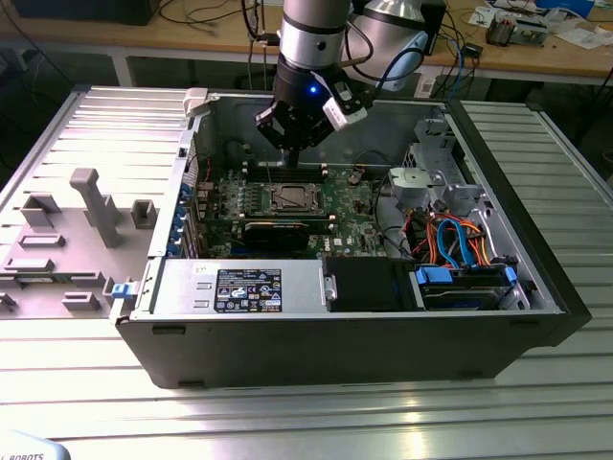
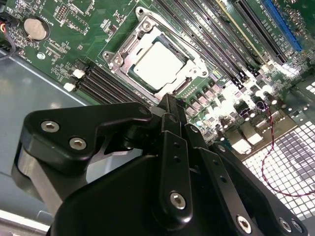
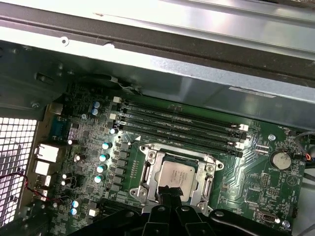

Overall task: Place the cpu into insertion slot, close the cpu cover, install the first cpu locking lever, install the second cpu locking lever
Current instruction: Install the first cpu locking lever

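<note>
The cpu, a silver-grey square, lies in the insertion slot on the green motherboard. The cpu cover lies flat around it as a silver frame, with the chip's top showing through its window. Thin metal levers run along the frame's sides; I cannot tell whether they are latched. My black gripper hangs just above the socket's edge. Its fingers are shut together, nothing is held between them, and it does not touch the chip.
The board sits inside an open computer case. Long memory slots run beside the socket, and a black expansion card lies in front of it. A drive cage with orange and blue cables stands at the exterior view's right. Grey fixtures stand at its left.
</note>
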`<state>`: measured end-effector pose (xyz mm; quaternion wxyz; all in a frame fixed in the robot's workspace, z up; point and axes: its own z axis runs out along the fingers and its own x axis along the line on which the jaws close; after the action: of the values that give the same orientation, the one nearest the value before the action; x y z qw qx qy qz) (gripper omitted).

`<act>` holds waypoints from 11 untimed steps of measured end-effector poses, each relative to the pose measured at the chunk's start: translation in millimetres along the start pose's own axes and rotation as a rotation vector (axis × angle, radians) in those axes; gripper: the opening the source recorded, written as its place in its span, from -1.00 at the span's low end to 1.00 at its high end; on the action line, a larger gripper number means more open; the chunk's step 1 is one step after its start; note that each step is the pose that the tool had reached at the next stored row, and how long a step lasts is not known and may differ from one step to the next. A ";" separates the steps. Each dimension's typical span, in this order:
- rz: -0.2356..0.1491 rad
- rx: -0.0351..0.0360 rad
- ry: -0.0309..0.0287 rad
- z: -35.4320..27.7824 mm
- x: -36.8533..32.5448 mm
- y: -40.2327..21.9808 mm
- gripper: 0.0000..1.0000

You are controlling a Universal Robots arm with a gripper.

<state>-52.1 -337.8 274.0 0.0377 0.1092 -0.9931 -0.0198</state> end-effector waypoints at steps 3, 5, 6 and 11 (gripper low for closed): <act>0.000 0.0001 0.0000 0.0 0.0 0.0 -0.79; 0.000 0.0001 0.0000 0.0 0.0 0.0 -0.79; 0.000 0.0000 0.0000 0.0 0.0 0.0 -0.79; 0.013 0.0111 -0.0540 0.0 0.0 0.4 -0.79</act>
<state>-52.2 -337.3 274.0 0.0104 0.1025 -0.9945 -0.0170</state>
